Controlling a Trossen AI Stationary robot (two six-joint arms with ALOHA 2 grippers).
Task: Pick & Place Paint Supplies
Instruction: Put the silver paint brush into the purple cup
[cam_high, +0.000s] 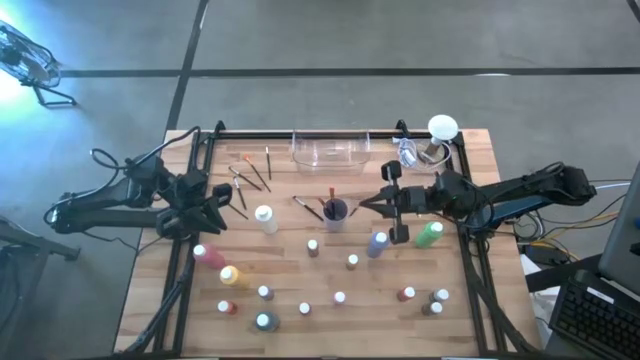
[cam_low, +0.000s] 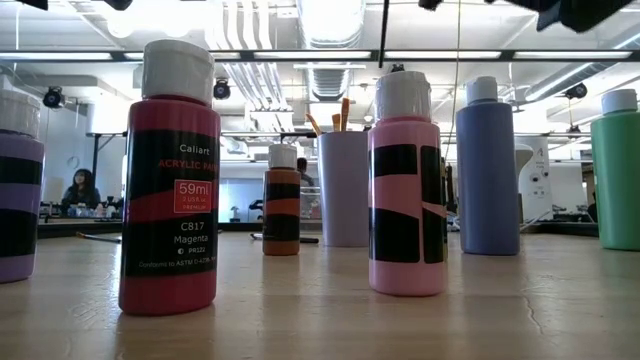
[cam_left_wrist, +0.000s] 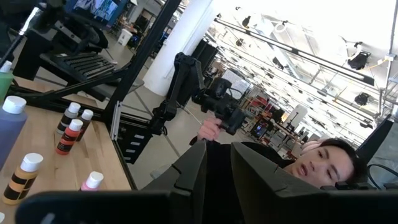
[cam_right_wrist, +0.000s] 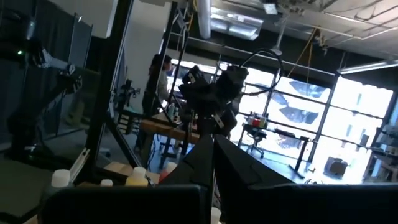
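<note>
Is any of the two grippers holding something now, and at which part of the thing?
Nothing is held. The right gripper is shut with nothing between its fingers. The left gripper shows only a narrow bare gap between its fingers.

Setting: robotics lab or workshop, open-plan and industrial. Evidence: wooden tabletop (cam_high: 150, 290) in a black metal frame on a bare concrete floor (cam_high: 350, 35); exposed ceiling ducts (cam_low: 250, 60) and strip lights (cam_low: 330, 54); another robot arm (cam_left_wrist: 186, 81) on a stand beyond; large windows (cam_right_wrist: 311, 118); a person (cam_low: 80, 190) seated at a far bench.
</note>
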